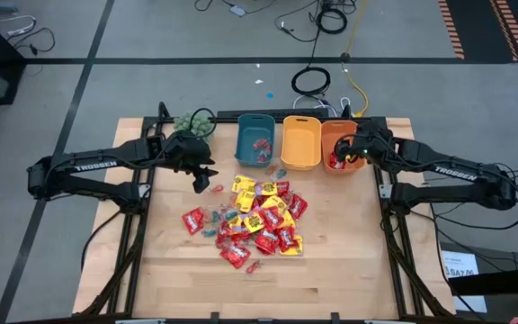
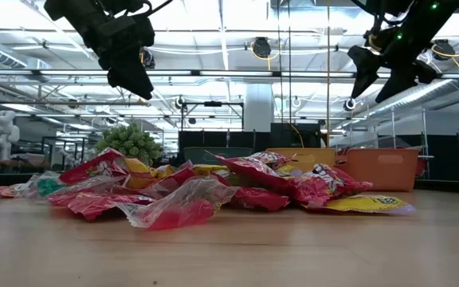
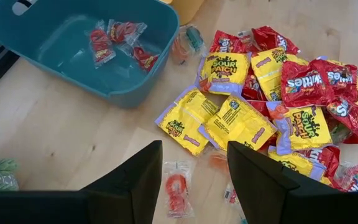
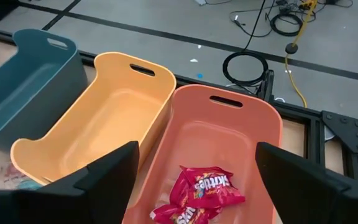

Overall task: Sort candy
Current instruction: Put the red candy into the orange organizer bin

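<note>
The candy pile (image 1: 257,220) of shiny red and yellow packets lies mid-table, also seen in the low view (image 2: 213,187) and left wrist view (image 3: 272,99). A few clear-wrapped pieces lie in the teal bin (image 3: 114,43); red packets (image 4: 201,193) lie in the orange bin (image 4: 229,134). My left gripper (image 1: 202,180) hangs open above the table at the pile's far-left edge, over a small clear-wrapped red sweet (image 3: 178,186). My right gripper (image 1: 349,155) hangs open and empty above the orange bin (image 1: 340,144).
The teal (image 1: 255,139), yellow (image 1: 300,141) and orange bins stand in a row at the table's far edge. A green spiky plant (image 1: 192,122) sits left of the teal bin. Bare wood lies along the near edge and both sides of the pile.
</note>
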`<state>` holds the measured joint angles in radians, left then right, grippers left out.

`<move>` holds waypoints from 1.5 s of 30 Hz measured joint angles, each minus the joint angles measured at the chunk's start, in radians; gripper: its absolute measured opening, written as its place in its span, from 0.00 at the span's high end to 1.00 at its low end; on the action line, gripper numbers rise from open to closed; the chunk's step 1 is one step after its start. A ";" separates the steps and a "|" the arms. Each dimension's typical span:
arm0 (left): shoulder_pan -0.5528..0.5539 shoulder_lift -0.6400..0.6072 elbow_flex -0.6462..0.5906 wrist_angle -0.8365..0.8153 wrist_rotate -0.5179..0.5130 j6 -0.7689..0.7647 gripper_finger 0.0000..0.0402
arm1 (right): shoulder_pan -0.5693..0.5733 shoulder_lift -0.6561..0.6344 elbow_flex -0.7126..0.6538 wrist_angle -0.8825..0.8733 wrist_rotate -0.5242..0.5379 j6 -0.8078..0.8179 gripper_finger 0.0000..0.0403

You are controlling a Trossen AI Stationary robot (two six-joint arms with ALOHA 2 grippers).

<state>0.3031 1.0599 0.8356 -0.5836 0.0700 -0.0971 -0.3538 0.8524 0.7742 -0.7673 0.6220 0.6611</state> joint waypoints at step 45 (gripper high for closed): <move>0.000 0.000 0.000 0.001 0.000 0.000 0.52 | 0.430 0.840 0.007 0.493 -0.452 -0.224 0.29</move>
<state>0.3032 1.0599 0.8356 -0.5827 0.0704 -0.0971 0.0759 1.6922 0.7811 -0.2742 0.1704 0.4368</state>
